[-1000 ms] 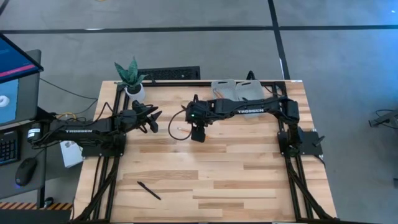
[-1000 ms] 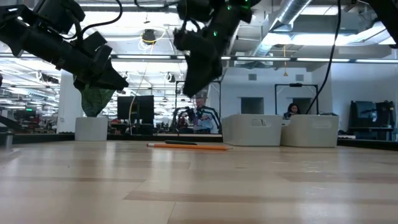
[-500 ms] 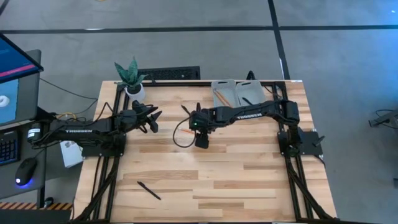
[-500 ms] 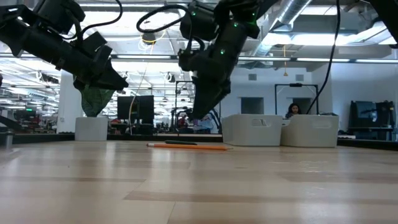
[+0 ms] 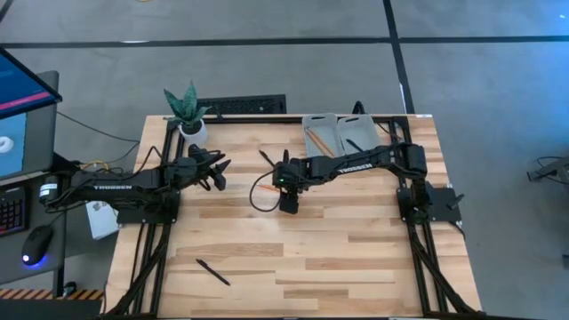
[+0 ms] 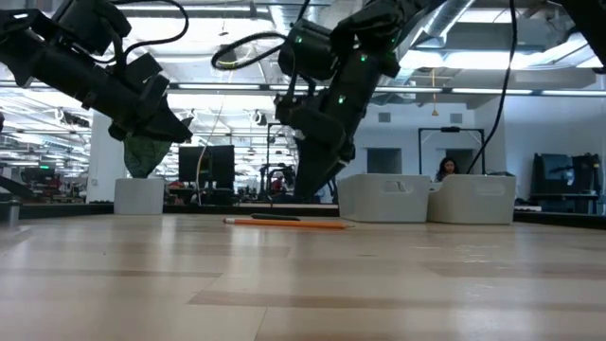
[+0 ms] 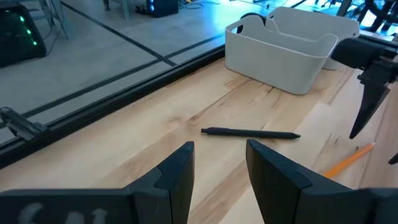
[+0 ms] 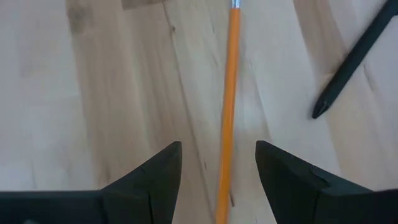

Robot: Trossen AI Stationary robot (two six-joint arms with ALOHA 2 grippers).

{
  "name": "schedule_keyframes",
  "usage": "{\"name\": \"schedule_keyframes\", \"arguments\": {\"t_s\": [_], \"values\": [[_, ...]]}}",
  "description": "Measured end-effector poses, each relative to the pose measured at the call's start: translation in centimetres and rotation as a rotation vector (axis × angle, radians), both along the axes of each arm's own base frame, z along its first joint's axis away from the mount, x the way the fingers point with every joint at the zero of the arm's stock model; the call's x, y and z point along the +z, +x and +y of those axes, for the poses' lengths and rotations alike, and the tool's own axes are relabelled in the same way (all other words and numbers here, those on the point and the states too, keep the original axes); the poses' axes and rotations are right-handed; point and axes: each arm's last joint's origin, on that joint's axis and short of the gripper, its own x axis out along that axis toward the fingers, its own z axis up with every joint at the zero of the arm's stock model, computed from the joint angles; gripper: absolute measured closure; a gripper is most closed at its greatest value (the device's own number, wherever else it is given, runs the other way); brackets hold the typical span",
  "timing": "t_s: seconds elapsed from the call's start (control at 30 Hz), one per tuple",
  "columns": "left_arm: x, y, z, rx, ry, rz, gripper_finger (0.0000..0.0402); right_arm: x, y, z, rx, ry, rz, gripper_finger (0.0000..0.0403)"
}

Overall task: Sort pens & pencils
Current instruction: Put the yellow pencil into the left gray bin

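**Right gripper poised open over an orange pencil**

High view: the right gripper (image 5: 286, 189) is hanging over the middle of the pale wooden table (image 5: 356, 258), and its arm is covering whatever lies directly under it. A slim black stick pen (image 5: 265, 157) is lying just behind it, and another black pen (image 5: 213, 272) is lying alone near the front left corner. Two pale plastic bins (image 5: 322, 126) are sitting side by side at the rear edge; two orange pencils are showing in the left one and a dark pen (image 5: 354, 144) in the right one, though all are small and partly shadowed. The left gripper (image 5: 216, 173) is waiting over the left side, near a potted green plant (image 5: 187, 111).

Low view: a thin orange wooden pencil (image 6: 301, 224) is lying flat on the table, with a black pen just behind it, hard to separate from it. The right gripper (image 6: 308, 185) is reaching down close above them.

Left wrist view: the left gripper (image 7: 219, 163) is showing parted fingers holding nothing. Beyond them the black pen (image 7: 250, 132) is lying flat, and the orange pencil (image 7: 348, 160) is partly cut off.

Right wrist view: the right gripper (image 8: 217, 163) is spread wide, with the pencil (image 8: 228, 112) running between its fingers, untouched. One end of the pen (image 8: 356, 53) is showing beside it.
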Motion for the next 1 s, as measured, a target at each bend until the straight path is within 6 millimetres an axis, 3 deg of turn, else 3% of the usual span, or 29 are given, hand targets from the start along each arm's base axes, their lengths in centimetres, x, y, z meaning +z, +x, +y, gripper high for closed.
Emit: {"name": "schedule_keyframes", "arguments": {"t_s": [0.13, 0.27, 0.57, 1.0], "values": [[0.0, 0.0, 0.0, 0.001, -0.001, 0.000, 0.0266, -0.6, 0.2, 0.0, -0.001, 0.002, 0.004, 0.0175], [0.0, 0.0, 0.0, 0.001, -0.001, 0.000, 0.0266, -3.0, 0.3, 0.0, -0.001, 0.007, 0.071, 0.0175], [0.0, 0.0, 0.0, 0.005, -0.008, -0.008, 0.0266, -4.2, 0.8, 0.2, -0.017, 0.018, 0.076, 0.0180], [0.0, 0.0, 0.0, 0.005, -0.008, -0.008, 0.0266, -4.4, 0.7, 0.0, -0.007, 0.035, 0.079, 0.0270]]}}
